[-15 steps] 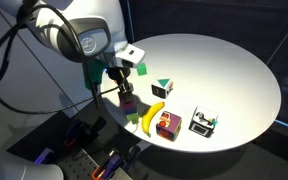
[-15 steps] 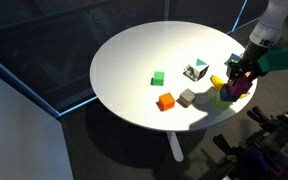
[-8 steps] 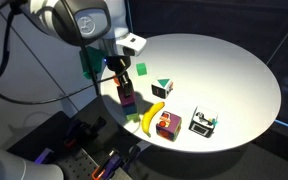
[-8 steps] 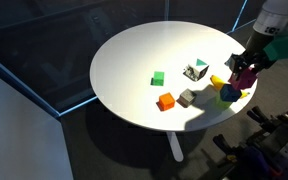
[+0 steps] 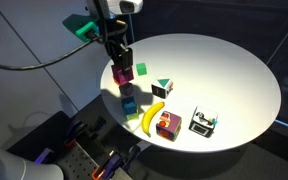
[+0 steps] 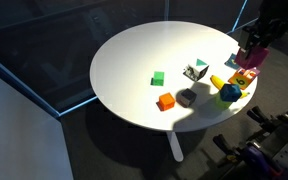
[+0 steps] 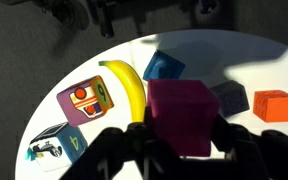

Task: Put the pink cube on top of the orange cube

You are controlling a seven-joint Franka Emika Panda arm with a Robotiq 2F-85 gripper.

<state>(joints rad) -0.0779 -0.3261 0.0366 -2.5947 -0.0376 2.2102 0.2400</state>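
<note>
While the gripper (image 5: 122,68) is closed tight on the pink cube (image 5: 124,76), high over the edge of the table (image 5: 224,70), we should carry it level along that edge to the orange cube (image 6: 165,101), then lower it squarely.

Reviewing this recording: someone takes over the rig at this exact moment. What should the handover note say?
Gripper: shut on the small magenta-pink cube, held above the round white table, near the blue cube and the yellow banana.
The small orange cube sits on the table beside a grey cube, with nothing on top.
Done: pink cube grasped and lifted.
Left: carry it over the orange cube, lower it squarely, release, withdraw.
</note>
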